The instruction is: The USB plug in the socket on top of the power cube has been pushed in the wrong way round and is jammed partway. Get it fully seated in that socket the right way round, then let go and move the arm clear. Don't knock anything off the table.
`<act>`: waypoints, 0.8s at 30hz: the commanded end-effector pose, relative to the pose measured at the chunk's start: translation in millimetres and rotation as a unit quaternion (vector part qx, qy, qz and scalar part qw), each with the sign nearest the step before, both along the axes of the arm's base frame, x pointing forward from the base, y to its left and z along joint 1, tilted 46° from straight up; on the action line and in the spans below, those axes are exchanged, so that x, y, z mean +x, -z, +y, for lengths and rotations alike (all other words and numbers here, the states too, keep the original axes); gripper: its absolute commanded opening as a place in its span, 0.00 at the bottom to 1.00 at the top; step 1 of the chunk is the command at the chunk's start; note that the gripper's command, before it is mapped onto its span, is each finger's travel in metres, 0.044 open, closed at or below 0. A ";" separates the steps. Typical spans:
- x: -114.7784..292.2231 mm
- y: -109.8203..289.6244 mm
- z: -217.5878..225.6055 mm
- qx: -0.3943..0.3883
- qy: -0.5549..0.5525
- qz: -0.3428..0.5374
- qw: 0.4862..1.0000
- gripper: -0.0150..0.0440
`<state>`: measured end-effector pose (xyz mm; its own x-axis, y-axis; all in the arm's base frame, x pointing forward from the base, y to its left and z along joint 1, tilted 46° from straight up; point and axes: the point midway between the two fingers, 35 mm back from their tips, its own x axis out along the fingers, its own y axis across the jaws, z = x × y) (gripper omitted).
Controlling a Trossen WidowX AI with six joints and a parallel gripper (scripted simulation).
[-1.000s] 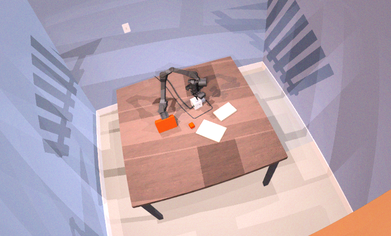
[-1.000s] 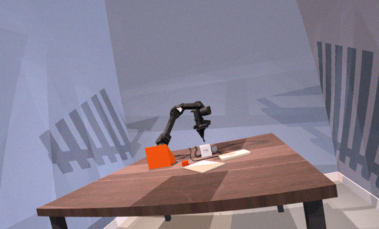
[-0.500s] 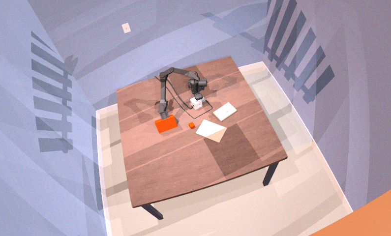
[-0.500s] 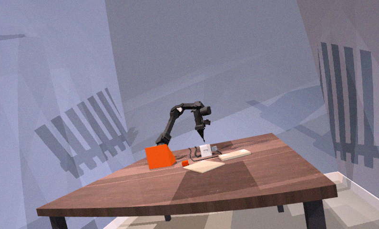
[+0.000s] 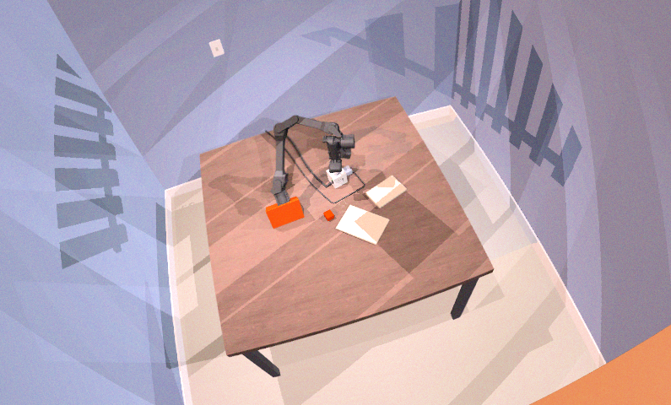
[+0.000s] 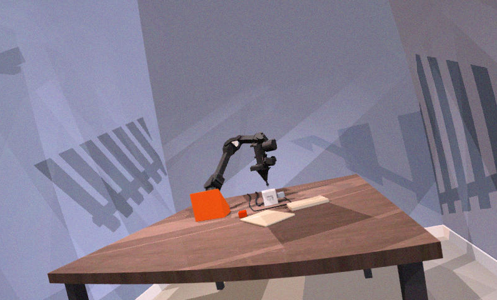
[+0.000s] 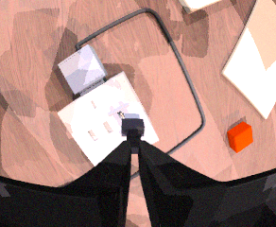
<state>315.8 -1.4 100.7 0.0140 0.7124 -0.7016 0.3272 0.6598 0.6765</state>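
Observation:
The white power cube [image 5: 339, 178] [image 6: 269, 197] [image 7: 103, 129] stands on the table behind the two boards. My gripper [image 5: 334, 167] [image 6: 267, 183] [image 7: 133, 147] points straight down a little above the cube's top. It is shut on the small dark USB plug [image 7: 133, 127], which sits at the fingertips over the cube's top face, clear of the socket. A dark cable [image 5: 328, 197] [image 7: 189, 82] loops over the table beside the cube. A grey adapter block [image 6: 281, 194] [image 7: 81, 70] sits against the cube's side.
Two pale flat boards [image 5: 362, 224] [image 5: 386, 191] [image 6: 267, 217] [image 6: 307, 202] [image 7: 265, 51] lie right of the cube. A small orange cube [image 5: 328, 215] [image 6: 242, 214] [image 7: 240, 136] lies in front. The arm's orange base block [image 5: 284, 212] [image 6: 209, 204] stands to the left.

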 end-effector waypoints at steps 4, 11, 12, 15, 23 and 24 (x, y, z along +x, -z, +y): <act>0.3 0.2 -0.2 0.001 0.070 0.069 0.995 0.25; 0.3 0.2 -0.2 0.002 0.133 0.134 0.982 0.25; 0.3 0.2 -0.2 0.002 0.142 0.143 0.979 0.25; 0.3 0.2 -0.2 0.003 0.169 0.170 0.971 0.25; 0.3 0.2 -0.2 0.004 0.239 0.242 0.940 0.25; 0.3 0.2 -0.2 0.005 0.248 0.250 0.936 0.25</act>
<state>315.8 -1.3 100.7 0.0140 0.7124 -0.7016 0.8198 0.3936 0.4160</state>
